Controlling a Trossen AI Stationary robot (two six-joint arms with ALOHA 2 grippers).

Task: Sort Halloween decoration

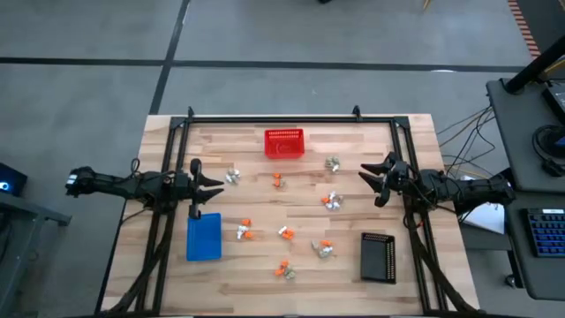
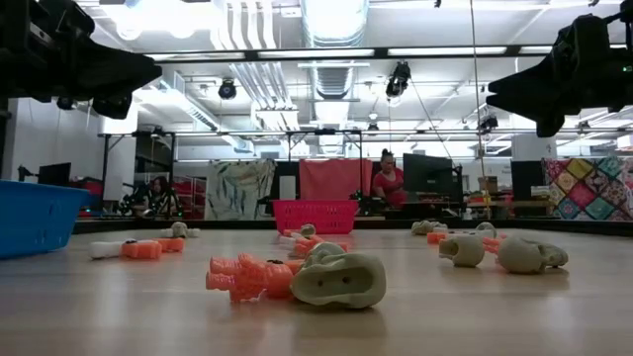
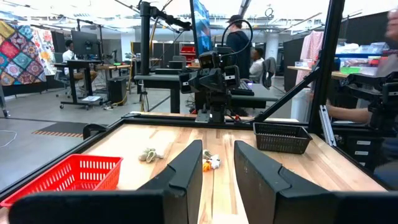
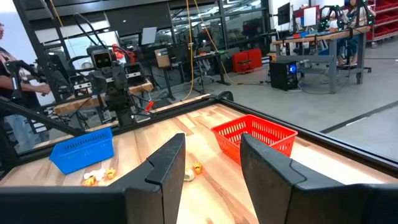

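- My left gripper (image 1: 212, 186) sits at the left-centre of the high view, raised off the table with its fingers apart and nothing between them. That reads as a ready pose, since no trinket is in reach of the tips.
- My right gripper (image 1: 371, 179) mirrors it at right-centre, also partly open and empty. In the low view both hang dark in the upper corners, well clear of the wood.
- The decorations (image 1: 284, 233) are scattered loose over the middle of the table (image 1: 159, 274): orange, white and grey-beige pieces lying mixed in small clumps, none of them in a container that I can see.
- One grey-beige skull-like piece (image 2: 342, 278) lies touching an orange one (image 2: 247, 276) at the centre of the low view, so I judge that pair will need separating.
- The red basket (image 1: 284, 143) is at top centre, the blue tray (image 1: 203, 237) at lower left just below my left gripper, and the black tray (image 1: 378, 256) at lower right below my right one.
- My guess is one bin per colour, each placed within one arm's reach.
- I judge the sorting as not started. The pieces are tiny next to my fingers, so misgrips and double picks are the risk.
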